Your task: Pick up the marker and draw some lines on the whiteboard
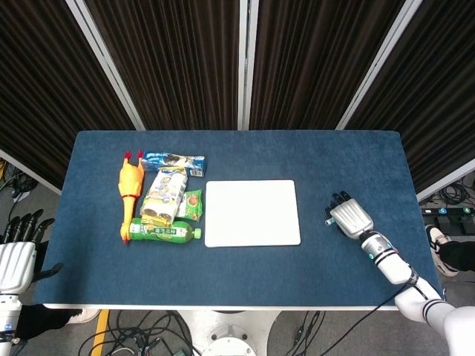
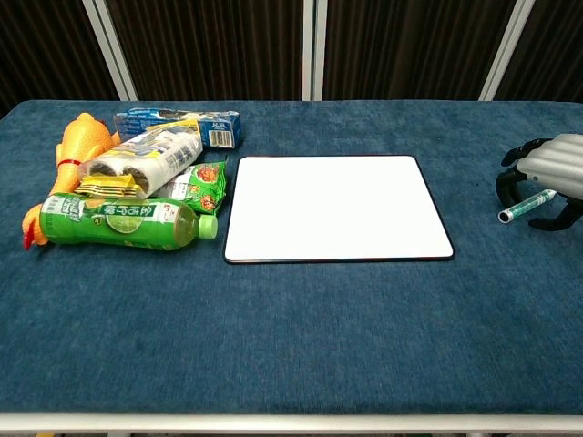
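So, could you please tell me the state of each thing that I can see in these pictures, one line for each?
marker: lying on the table, under the right robot hand, not lifted
whiteboard: flat, blank, no lines
right robot hand: over the marker, fingers curled around it; grip cannot be told
left robot hand: off the table edge, holds nothing
green bottle: on its side, cap on
rubber chicken: lying flat

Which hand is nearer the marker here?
Right. The right hand hovers directly over the marker, fingers curled around it. The left hand sits off the table's far left edge.
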Tool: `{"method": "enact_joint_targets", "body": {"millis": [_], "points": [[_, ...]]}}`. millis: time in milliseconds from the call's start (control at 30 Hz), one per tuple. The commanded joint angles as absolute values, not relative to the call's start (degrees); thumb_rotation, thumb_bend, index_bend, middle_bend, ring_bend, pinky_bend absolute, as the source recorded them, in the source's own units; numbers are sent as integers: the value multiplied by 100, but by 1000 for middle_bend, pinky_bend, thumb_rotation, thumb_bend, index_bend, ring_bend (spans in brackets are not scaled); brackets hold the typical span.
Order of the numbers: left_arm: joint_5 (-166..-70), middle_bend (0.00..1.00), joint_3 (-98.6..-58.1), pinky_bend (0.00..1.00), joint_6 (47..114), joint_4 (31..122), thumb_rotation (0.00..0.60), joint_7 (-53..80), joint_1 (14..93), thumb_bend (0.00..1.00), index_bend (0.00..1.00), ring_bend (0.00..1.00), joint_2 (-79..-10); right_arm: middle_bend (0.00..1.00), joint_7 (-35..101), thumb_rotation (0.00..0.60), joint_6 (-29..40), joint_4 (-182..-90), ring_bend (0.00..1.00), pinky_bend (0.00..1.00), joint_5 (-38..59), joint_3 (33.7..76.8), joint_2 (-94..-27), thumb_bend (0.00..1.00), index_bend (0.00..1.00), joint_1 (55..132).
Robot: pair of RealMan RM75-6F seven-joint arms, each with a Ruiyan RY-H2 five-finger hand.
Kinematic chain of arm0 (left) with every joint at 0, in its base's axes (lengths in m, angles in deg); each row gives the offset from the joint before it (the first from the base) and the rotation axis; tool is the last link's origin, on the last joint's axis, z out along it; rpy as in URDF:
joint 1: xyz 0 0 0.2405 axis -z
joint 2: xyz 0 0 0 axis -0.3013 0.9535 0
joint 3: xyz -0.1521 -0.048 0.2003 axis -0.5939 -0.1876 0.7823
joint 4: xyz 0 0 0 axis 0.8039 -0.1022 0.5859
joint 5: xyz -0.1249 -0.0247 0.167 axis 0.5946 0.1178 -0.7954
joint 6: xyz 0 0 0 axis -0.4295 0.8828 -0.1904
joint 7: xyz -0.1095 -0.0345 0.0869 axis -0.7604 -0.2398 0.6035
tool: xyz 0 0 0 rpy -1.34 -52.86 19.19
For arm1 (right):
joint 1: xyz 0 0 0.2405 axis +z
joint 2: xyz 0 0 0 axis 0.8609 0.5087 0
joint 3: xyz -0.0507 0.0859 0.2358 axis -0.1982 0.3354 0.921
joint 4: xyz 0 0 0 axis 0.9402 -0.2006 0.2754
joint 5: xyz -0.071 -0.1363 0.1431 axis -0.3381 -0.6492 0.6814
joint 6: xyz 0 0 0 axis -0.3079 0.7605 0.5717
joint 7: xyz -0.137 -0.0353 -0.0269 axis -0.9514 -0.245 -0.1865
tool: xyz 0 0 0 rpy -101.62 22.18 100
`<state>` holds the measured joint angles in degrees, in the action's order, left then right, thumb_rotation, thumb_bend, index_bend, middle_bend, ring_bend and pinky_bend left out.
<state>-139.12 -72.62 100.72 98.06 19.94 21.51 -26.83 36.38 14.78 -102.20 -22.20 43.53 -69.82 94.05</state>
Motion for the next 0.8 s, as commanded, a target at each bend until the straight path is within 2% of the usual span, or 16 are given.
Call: {"method": "enact_joint_targets", "body": {"millis": [33, 400, 600, 700, 800], "points": [[-13901, 40, -7263, 11, 10053, 9784, 600, 1980, 2157, 32, 163, 28, -2698, 442, 3747, 600, 1387, -10051, 162, 158, -2253, 4287, -7086, 215, 451, 9439], [-13828, 40, -7271, 11, 9955, 9734, 600, 1883, 2180, 32, 164, 28, -2716, 462, 3944, 600, 1316, -9623, 218, 159, -2245, 4189, -7322, 251, 513, 9523], [-13812, 40, -7277, 11, 9938, 9689, 600, 1855, 2186, 32, 164, 28, -2724, 509, 3999, 600, 1223, -9439, 269, 160, -2278, 4127, -7437, 299, 603, 9557], [-13814, 40, -7286, 11, 9951, 9689, 600, 1824, 2184, 32, 164, 28, -2717, 538, 4156, 600, 839, -9619, 298, 159, -2311, 4175, -7354, 322, 642, 9559], [-13823, 40, -7277, 11, 9950, 9693, 600, 1790, 2178, 32, 164, 28, -2699, 546, 4768, 600, 322, -10257, 308, 159, -2180, 4422, -7113, 328, 651, 9543]]}}
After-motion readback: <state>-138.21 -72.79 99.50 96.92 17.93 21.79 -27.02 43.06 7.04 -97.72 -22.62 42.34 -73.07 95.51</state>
